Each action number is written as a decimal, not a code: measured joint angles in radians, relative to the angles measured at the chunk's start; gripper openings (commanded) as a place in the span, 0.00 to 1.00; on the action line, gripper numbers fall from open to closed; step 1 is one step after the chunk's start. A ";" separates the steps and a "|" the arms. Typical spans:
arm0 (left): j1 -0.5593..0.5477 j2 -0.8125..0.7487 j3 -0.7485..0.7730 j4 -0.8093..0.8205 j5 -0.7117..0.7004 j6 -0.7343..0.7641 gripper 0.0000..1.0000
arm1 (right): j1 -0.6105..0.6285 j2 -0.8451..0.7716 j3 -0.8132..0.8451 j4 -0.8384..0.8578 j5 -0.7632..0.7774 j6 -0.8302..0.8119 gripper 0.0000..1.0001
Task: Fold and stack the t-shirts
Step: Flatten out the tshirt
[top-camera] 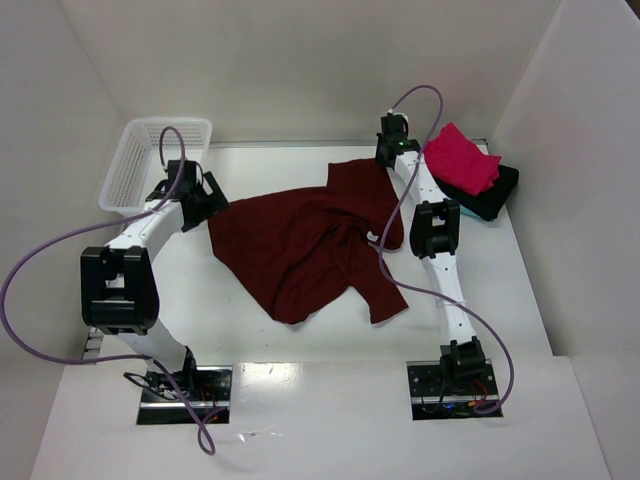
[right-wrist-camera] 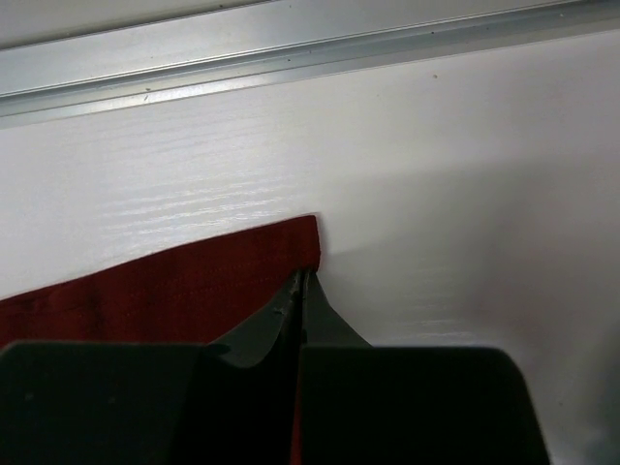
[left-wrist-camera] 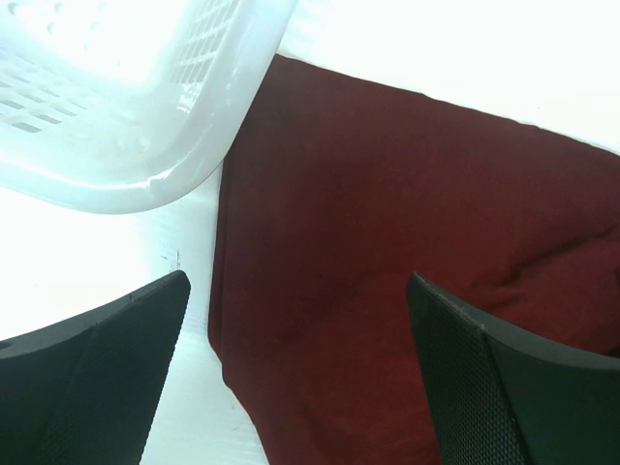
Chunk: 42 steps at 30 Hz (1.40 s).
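well, the maroon shirt (top-camera: 300,245) lies open but wrinkled in the middle of the counter (top-camera: 300,345), with a bunched ridge running through its centre. its far corner reaches toward the back, where the right claw (right-wrist-camera: 303,281) is. that claw is closed to a thin line right on the corner, and a sliver of red shows between its fingers, so it seems to pinch the hem there. the left claw (left-wrist-camera: 297,291) stands wide, above the left edge of the shirt and just beside the basket (top-camera: 135,165), and it holds nothing.

the cloth is soft, light and limp. i judge that it will sag and trail when lifted, and that it will not keep any shape by itself. a hold on one layer of the hem can slip, so a corner or a seam, where the cloth is doubled, is the better place. the left edge under the open claw looks like a good second hold. with both far corners held, the shirt could be pulled flat before folding. a quick pull may drag the bunched middle instead of smoothing it.

a pink shirt (top-camera: 462,158) is folded on top of a black shirt (top-camera: 495,195) at the far right, well apart from the maroon one.
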<state>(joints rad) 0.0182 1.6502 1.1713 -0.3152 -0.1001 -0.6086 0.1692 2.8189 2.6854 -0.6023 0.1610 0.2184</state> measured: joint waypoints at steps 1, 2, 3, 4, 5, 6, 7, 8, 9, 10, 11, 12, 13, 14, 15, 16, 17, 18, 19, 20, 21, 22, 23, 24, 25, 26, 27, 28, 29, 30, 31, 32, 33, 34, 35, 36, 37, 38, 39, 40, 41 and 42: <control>0.000 0.002 0.000 0.000 0.000 0.000 1.00 | 0.000 0.000 0.000 -0.001 0.001 0.000 0.00; 0.000 0.006 0.000 0.000 0.000 0.000 1.00 | 0.000 0.000 0.000 -0.001 0.002 0.000 0.00; 0.000 0.012 0.000 -0.001 0.000 0.000 1.00 | 0.000 -0.002 -0.003 0.000 0.005 0.000 0.00; 0.000 0.014 0.000 -0.001 0.000 0.000 1.00 | 0.000 -0.005 -0.009 0.000 0.009 0.000 0.00; 0.000 0.018 0.000 -0.001 0.000 0.000 1.00 | 0.000 -0.013 -0.019 0.002 0.012 0.000 0.00; 0.000 0.023 0.000 -0.001 0.000 0.000 0.96 | 0.001 -0.027 -0.040 -0.003 0.017 0.000 0.00; 0.000 0.025 0.000 -0.001 0.001 0.000 0.93 | 0.001 -0.040 -0.059 -0.013 0.020 0.000 0.00; 0.001 0.030 0.000 0.002 0.003 0.001 0.90 | 0.001 -0.052 -0.076 -0.019 0.023 0.000 0.00; 0.003 0.037 0.000 0.006 0.006 0.001 0.87 | 0.001 -0.077 -0.116 -0.026 0.024 0.000 0.00; 0.005 0.046 0.000 0.009 0.008 0.001 0.86 | 0.001 -0.091 -0.134 -0.027 0.024 0.000 0.00; 0.007 0.058 0.000 0.010 0.009 0.000 0.85 | 0.001 -0.107 -0.154 -0.034 0.023 0.001 0.00; 0.008 0.068 0.001 0.010 0.010 0.000 0.84 | 0.001 -0.119 -0.168 -0.039 0.022 0.001 0.00; 0.009 0.081 0.005 0.009 0.012 0.002 0.84 | 0.001 -0.143 -0.203 -0.029 0.019 0.001 0.00; 0.009 0.101 0.014 0.010 0.014 0.002 0.84 | 0.001 -0.176 -0.254 -0.023 0.015 0.001 0.00; 0.009 0.123 0.026 0.015 0.018 0.002 0.85 | 0.001 -0.208 -0.295 -0.027 0.014 0.001 0.00; 0.009 0.146 0.037 0.019 0.023 0.003 0.87 | 0.001 -0.235 -0.327 -0.027 0.014 0.001 0.00; 0.009 0.161 0.045 0.022 0.026 0.004 0.88 | 0.001 -0.258 -0.350 -0.025 0.014 0.001 0.00; 0.009 0.173 0.050 0.025 0.029 0.005 0.88 | 0.001 -0.282 -0.373 -0.020 0.014 0.002 0.00; 0.009 0.184 0.056 0.027 0.032 0.005 0.89 | 0.001 -0.301 -0.393 -0.015 0.014 0.003 0.00; 0.009 0.196 0.064 0.029 0.036 0.005 0.89 | 0.001 -0.326 -0.422 -0.008 0.014 0.005 0.00; 0.010 0.204 0.073 0.031 0.038 0.004 0.89 | 0.001 -0.344 -0.444 -0.002 0.015 0.005 0.00; 0.010 0.213 0.084 0.031 0.041 0.004 0.89 | 0.001 -0.365 -0.469 0.003 0.015 0.007 0.00; 0.011 0.218 0.090 0.031 0.043 0.004 0.89 | 0.001 -0.377 -0.483 0.010 0.015 0.008 0.00; 0.012 0.224 0.100 0.031 0.045 0.004 0.89 | 0.001 -0.388 -0.500 0.018 0.014 0.011 0.00; 0.014 0.232 0.111 0.029 0.045 0.003 0.89 | 0.001 -0.390 -0.505 0.019 0.015 0.012 0.00; 0.016 0.236 0.115 0.029 0.045 0.003 0.89 | 0.001 -0.392 -0.513 0.023 0.015 0.013 0.00; 0.018 0.240 0.119 0.027 0.042 0.002 0.89 | 0.001 -0.394 -0.525 0.031 0.015 0.016 0.00; 0.020 0.245 0.126 0.026 0.037 0.000 0.89 | 0.001 -0.394 -0.537 0.034 0.015 0.017 0.00; 0.020 0.248 0.129 0.024 0.032 -0.001 0.89 | 0.001 -0.394 -0.547 0.035 0.015 0.019 0.00; 0.021 0.249 0.131 0.024 0.025 -0.002 0.88 | 0.001 -0.394 -0.556 0.035 0.016 0.020 0.00; 0.020 0.251 0.131 0.024 0.018 -0.003 0.88 | 0.001 -0.394 -0.564 0.034 0.017 0.020 0.00; 0.020 0.252 0.131 0.024 0.011 -0.004 0.87 | 0.001 -0.394 -0.567 0.034 0.017 0.020 0.00; 0.020 0.252 0.131 0.024 0.003 -0.005 0.87 | 0.001 -0.394 -0.567 0.034 0.017 0.020 0.00; 0.020 0.252 0.131 0.024 -0.001 -0.006 0.86 | 0.000 -0.394 -0.568 0.035 0.018 0.020 0.00; 0.020 0.253 0.131 0.023 -0.004 -0.006 0.86 | 0.000 -0.397 -0.571 0.038 0.019 0.020 0.00; 0.019 0.254 0.131 0.022 -0.011 -0.006 0.86 | 0.000 -0.399 -0.574 0.040 0.019 0.020 0.00; 0.015 0.258 0.131 0.022 -0.024 -0.003 0.86 | 0.000 -0.404 -0.584 0.045 0.020 0.021 0.00; 0.009 0.261 0.131 0.023 -0.039 -0.001 0.86 | 0.000 -0.413 -0.601 0.049 0.023 0.021 0.00; 0.002 0.263 0.131 0.023 -0.052 0.001 0.86 | 0.000 -0.421 -0.616 0.051 0.025 0.022 0.00; -0.005 0.265 0.131 0.023 -0.062 0.003 0.86 | 0.000 -0.429 -0.629 0.054 0.027 0.022 0.00; -0.009 0.266 0.131 0.023 -0.067 0.003 0.86 | 0.000 -0.442 -0.652 0.059 0.028 0.023 0.00; -0.016 0.268 0.131 0.023 -0.073 0.002 0.86 | 0.000 -0.456 -0.674 0.061 0.030 0.023 0.00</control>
<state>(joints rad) 0.0024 1.9184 1.3018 -0.2922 -0.1727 -0.6070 0.1688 2.3629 2.0113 -0.5409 0.1906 0.2413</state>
